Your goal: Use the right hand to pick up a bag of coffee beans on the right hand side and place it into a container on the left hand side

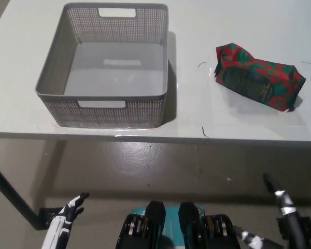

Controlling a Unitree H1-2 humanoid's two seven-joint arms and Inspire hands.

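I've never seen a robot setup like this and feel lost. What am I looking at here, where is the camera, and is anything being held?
This single picture comes from a camera on a humanoid robot's head, looking steeply down. On the white table stand an empty grey basket on the left and a red and green bag of coffee beans lying on the right, well apart from each other. The robot's white left hand shows at the lower left and its black right hand at the lower right, both below the table edge. Neither holds anything; the bag is untouched.
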